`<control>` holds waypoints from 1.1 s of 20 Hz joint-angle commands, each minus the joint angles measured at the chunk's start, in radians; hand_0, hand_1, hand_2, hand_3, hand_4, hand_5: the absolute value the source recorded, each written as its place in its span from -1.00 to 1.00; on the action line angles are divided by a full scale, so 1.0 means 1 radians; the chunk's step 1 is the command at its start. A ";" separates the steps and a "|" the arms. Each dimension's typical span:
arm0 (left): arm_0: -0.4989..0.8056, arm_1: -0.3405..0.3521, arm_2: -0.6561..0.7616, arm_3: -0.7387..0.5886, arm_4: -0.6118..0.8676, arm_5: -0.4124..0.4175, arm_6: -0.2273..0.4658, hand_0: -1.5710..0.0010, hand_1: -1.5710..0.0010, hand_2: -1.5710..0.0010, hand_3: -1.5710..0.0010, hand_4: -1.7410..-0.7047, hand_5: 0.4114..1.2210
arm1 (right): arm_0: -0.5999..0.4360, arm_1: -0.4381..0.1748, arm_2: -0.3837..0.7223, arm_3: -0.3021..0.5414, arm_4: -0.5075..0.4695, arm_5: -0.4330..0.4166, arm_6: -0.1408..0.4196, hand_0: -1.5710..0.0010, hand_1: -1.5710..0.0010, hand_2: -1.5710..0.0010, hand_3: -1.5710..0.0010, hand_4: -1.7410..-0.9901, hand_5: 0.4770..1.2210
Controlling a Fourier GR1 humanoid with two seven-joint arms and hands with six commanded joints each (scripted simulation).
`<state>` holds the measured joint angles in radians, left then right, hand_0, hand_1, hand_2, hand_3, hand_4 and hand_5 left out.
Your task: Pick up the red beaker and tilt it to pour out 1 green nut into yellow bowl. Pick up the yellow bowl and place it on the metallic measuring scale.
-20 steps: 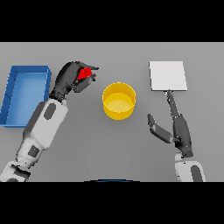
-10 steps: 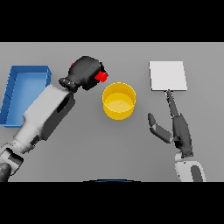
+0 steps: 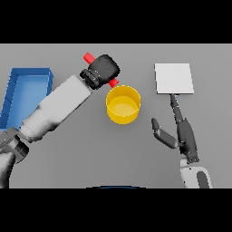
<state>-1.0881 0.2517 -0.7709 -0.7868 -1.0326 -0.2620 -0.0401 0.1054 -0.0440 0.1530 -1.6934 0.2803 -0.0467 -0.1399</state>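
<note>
My left hand (image 3: pixel 104 69) is shut on the red beaker (image 3: pixel 89 57), held on its side above the table. One red end sticks out up and left of the hand. The other end (image 3: pixel 113 82) pokes out at the far left rim of the yellow bowl (image 3: pixel 123 104). The bowl stands at the table's middle; no green nut shows in it. The metallic measuring scale (image 3: pixel 173 78) is a pale square plate at the back right. My right hand (image 3: pixel 182 134) is open, fingers straight, just in front of the scale and right of the bowl.
A blue bin (image 3: pixel 25 93) stands at the left side of the table, partly behind my left forearm (image 3: pixel 54 108).
My left hand has carried the red beaker to the right, from beside the bin to the bowl's rim, and tipped it over sideways. The right hand has stayed put.
</note>
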 commanded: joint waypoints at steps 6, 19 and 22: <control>-0.084 -0.008 -0.131 0.086 -0.103 -0.011 -0.025 -1.00 -1.00 -1.00 -1.00 -0.97 1.00 | -0.013 0.011 0.008 0.009 0.010 -0.006 0.002 1.00 1.00 1.00 1.00 0.81 -0.40; -0.181 -0.071 -0.362 0.127 -0.254 0.015 -0.028 -1.00 -1.00 -1.00 -1.00 -0.98 1.00 | -0.002 0.014 0.005 0.001 0.013 -0.019 -0.020 1.00 1.00 1.00 1.00 0.78 -0.47; -0.216 -0.090 -0.427 0.131 -0.286 -0.035 -0.057 -1.00 -1.00 -1.00 -1.00 -0.98 1.00 | -0.013 0.020 0.011 0.010 0.037 -0.035 -0.005 1.00 1.00 1.00 1.00 0.82 -0.48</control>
<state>-1.3045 0.1613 -1.1978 -0.6564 -1.3172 -0.2979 -0.0974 0.0931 -0.0242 0.1644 -1.6837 0.3173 -0.0815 -0.1470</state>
